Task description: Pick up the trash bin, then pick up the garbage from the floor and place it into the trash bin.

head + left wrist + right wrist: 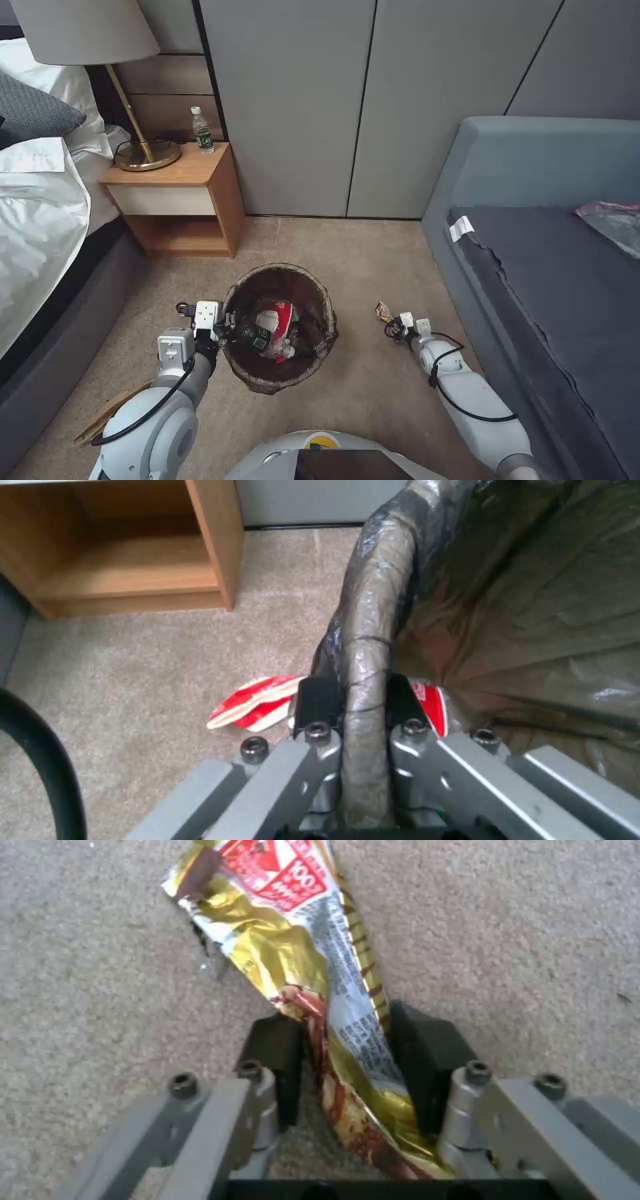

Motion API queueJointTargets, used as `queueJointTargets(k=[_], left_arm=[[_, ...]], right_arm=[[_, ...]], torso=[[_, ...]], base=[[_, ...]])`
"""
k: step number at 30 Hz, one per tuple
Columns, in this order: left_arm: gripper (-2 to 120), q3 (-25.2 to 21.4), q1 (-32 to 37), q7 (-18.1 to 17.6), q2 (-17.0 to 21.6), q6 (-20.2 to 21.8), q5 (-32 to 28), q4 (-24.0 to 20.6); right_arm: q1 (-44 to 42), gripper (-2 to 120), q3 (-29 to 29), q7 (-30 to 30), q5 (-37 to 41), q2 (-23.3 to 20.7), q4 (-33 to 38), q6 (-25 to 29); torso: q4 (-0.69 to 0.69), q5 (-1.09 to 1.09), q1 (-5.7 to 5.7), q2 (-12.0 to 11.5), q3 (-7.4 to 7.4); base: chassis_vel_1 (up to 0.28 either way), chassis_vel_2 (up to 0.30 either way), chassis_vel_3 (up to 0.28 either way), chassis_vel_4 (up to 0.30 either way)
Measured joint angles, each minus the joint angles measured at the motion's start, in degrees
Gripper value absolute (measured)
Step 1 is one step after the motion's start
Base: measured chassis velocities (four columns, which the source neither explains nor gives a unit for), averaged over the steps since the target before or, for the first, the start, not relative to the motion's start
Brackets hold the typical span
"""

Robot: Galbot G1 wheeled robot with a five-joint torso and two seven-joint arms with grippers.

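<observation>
My right gripper sits low over the carpet, jaws drawn in on the gold snack wrapper, which runs lengthwise between the pads and sticks out past them. I judge it light, limp and slick, so its crumpled middle is the best hold. My left gripper is clamped across the bag-covered rim of the trash bin, well left of the wrapper; cartons already lie inside.

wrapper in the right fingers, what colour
Gold wrapper with a red-white label, best in the right wrist view.
</observation>
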Motion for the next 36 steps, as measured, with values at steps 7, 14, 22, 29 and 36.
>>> queueJointTargets(k=[7, 14, 22, 29, 36], left_arm=[[2, 0.24, -0.05, 0.0, -0.07, 0.0, 0.03, 0.0], [2, 0.02, 0.01, 0.01, -0.03, -0.01, 0.04, -0.2], [2, -0.2, -0.05, 0.0, -0.04, 0.01, 0.0, -0.43], [2, -0.14, -0.01, -0.02, -0.34, 0.02, 0.15, -0.59], [2, -0.24, 0.09, -0.05, -0.42, 0.04, 0.26, -0.79]], right_arm=[[-0.44, 13, 0.34, 0.01, -0.18, -0.11, 0.26, 0.28], [-1.09, 0, 1.11, 0.24, -0.6, -0.77, 0.65, 0.82], [-6.52, 0, 4.13, 0.97, 3.46, -7.41, 15.08, 0.98], [-14.4, 0, 9.49, 0.99, 10.15, -13.41, 36.04, -0.32], [-15.75, 0, 10.84, 2.26, 15.16, -15.67, 49.75, -3.43]], torso=[[0.03, 0.04, 0.01, -0.01, 0.01], [-0.02, 0.02, 0.01, -0.01, 0.02], [-0.04, -0.03, 0.01, -0.02, 0.02], [-0.02, -0.01, 0.01, -0.02, 0.01], [0.0, -0.01, 0.01, -0.02, 0.01]], base=[[0.0, 0.0, 0.0, 0.0], [0.0, 0.0, 0.0, 0.0], [0.0, 0.0, 0.0, 0.0], [0.0, 0.0, 0.0, 0.0], [0.0, 0.0, 0.0, 0.0]])
